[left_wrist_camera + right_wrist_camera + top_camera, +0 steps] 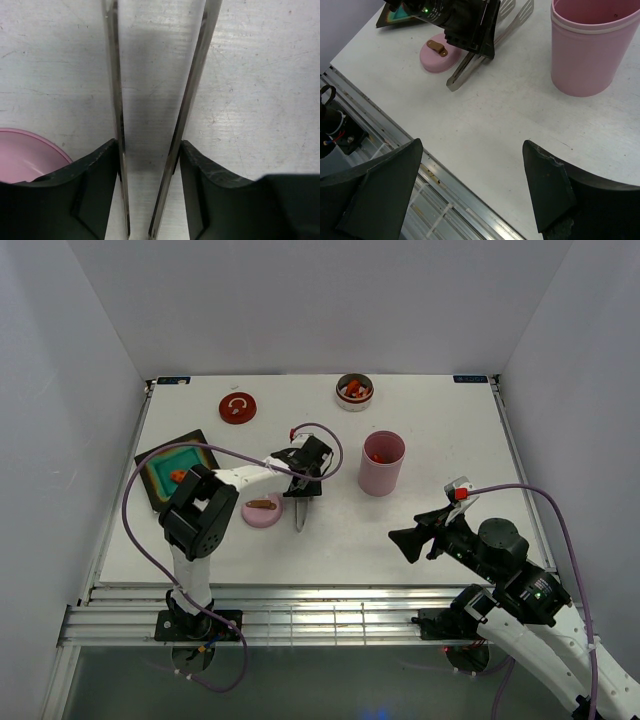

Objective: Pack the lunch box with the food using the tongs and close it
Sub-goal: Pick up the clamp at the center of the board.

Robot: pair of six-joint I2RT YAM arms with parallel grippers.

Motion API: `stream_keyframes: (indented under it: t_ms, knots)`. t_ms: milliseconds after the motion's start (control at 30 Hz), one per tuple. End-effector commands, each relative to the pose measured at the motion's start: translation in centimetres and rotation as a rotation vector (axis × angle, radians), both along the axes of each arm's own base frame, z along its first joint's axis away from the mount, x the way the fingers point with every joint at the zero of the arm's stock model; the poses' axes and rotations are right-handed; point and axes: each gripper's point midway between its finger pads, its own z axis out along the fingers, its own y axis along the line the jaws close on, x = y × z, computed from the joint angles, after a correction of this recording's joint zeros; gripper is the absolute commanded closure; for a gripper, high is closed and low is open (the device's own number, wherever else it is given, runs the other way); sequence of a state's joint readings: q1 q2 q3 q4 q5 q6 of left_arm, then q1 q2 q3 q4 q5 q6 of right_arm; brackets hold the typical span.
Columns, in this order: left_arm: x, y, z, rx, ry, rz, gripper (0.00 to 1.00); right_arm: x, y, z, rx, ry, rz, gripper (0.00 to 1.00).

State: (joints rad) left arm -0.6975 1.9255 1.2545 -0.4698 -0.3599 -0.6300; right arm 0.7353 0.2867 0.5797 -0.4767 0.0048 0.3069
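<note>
Your left pincer (301, 492) gripped both arms of the tongs (299, 517), which lay flat on the desk (450, 450) at the centre of the top view, just right of a pink lid with a brown strap handle (262, 505). Your right pincer (424, 534) stood wide open at lower right.

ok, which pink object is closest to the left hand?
The low pink lid, just beside the left hand; the tall pink cup stands farther right.

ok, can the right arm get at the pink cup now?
Probably yes: the right gripper is open, bare table lies between it and the pink cup, and the left gripper sits off to one side.
</note>
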Motion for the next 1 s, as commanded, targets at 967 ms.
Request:
stream_keyframes:
  t_ms: [967]
  knots:
    - [-1.0, 22.5, 23.6, 0.074, -0.156, 0.280, 0.45, -2.1, 0.7, 3.7, 0.102, -0.119, 0.120, 0.12]
